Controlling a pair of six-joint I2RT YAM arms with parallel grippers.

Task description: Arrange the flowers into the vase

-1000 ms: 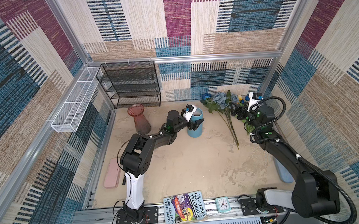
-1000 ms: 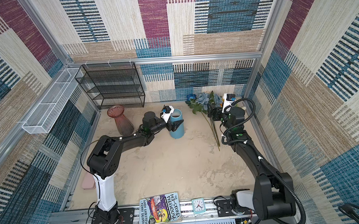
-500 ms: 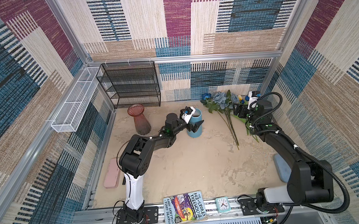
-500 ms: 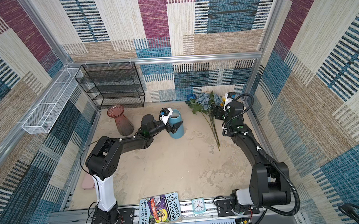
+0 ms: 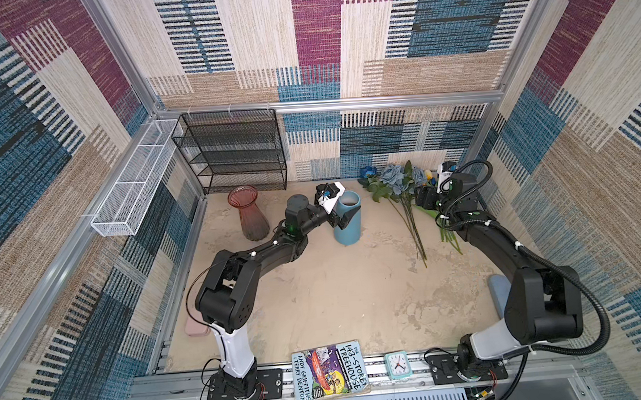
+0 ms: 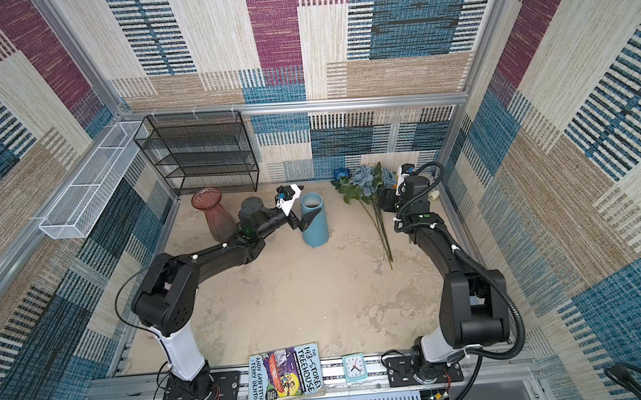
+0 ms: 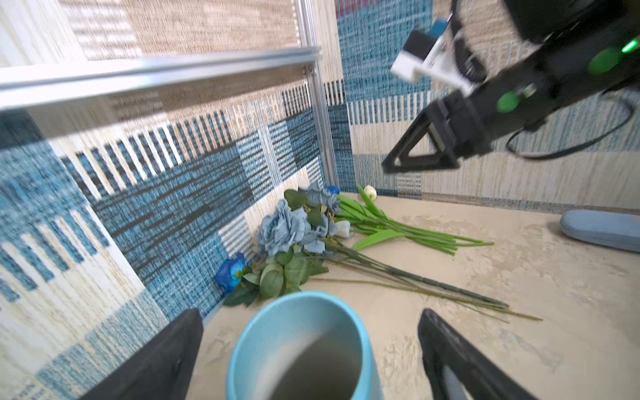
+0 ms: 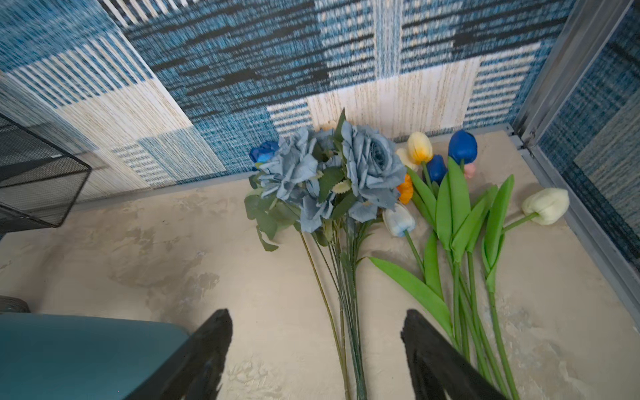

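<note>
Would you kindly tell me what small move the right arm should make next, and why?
Probably lower the right gripper and close on the stems of the dusty-blue rose bunch: its open, empty jaws sit over those stems, no flower is in the blue vase yet, and the open jaws of the left gripper flank that vase.

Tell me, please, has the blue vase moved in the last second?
No. The blue vase keeps its spot right of the rack in both top views.

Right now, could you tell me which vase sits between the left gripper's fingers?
The blue vase, straddled by the open left gripper; the pink glass vase stands apart near the rack.
</note>
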